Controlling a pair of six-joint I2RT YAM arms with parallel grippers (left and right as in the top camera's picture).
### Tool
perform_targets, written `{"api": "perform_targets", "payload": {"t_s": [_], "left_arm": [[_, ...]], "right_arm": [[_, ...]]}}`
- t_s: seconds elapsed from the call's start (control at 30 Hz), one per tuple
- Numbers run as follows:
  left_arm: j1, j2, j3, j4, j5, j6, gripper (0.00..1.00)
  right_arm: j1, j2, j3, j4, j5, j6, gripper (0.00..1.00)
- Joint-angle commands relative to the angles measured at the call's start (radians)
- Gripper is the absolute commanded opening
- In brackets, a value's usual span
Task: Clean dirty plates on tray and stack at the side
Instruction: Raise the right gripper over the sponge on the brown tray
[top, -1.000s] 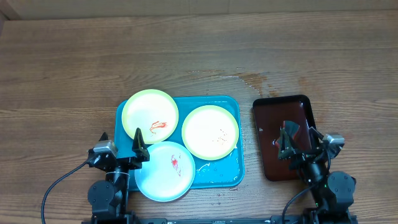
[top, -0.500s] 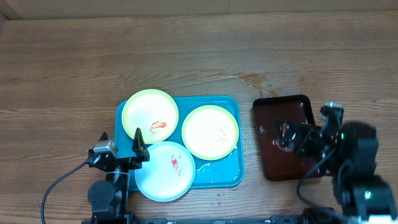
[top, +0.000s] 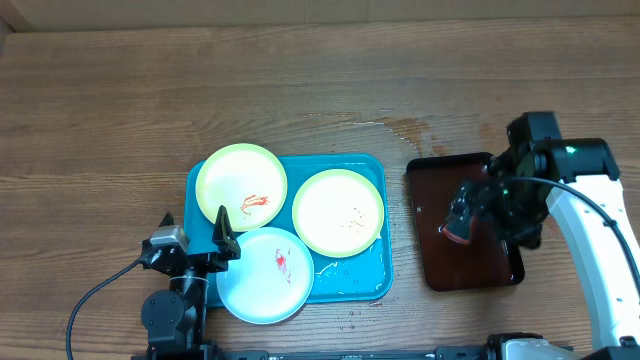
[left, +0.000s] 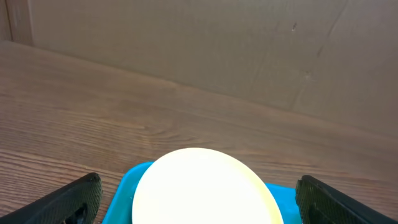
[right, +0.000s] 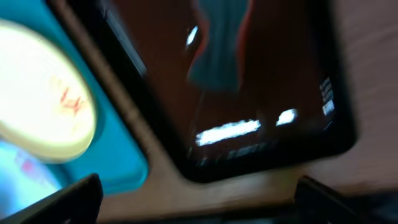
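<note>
The turquoise tray (top: 357, 281) holds three plates. A yellow-green plate (top: 241, 187) with a red smear lies at the back left. A second yellow-green plate (top: 338, 211) with faint specks lies at the right. A pale blue-white plate (top: 264, 274) with a red smear overhangs the front rim. My left gripper (top: 195, 226) rests open at the tray's front left corner, and in its wrist view the back left plate (left: 205, 186) and the tray (left: 127, 190) lie between its open fingertips (left: 74, 198). My right gripper (top: 463, 214) hangs open and empty above the dark tray.
A dark reddish-brown tray (top: 438, 192) with a black rim lies right of the turquoise one, blurred in the right wrist view (right: 261, 93). A wet patch (top: 400, 128) marks the wood behind both trays. The left arm's cable (top: 95, 295) trails at the front left.
The right arm turned its hand in place over the dark tray, its gripper still open. The left arm and the plates have not moved.
</note>
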Motion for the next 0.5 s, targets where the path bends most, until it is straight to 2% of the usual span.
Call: {"api": "perform_targets", "payload": {"t_s": [0.0, 0.07, 0.17, 0.47], "left_arm": [[-0.006, -0.009, -0.004, -0.001, 0.014, 0.001, 1.0], [-0.006, -0.009, -0.004, -0.001, 0.014, 0.001, 1.0], [-0.006, -0.009, -0.004, -0.001, 0.014, 0.001, 1.0], [-0.006, -0.009, -0.004, -0.003, -0.027, 0.005, 1.0]], "right_arm": [[0.003, -0.002, 0.024, 0.123, 0.193, -0.018, 1.0], [0.003, -0.002, 0.024, 0.211, 0.193, -0.018, 1.0], [0.003, -0.002, 0.024, 0.257, 0.14, -0.018, 1.0], [0.003, -0.002, 0.024, 0.242, 0.077, -0.018, 1.0]]}}
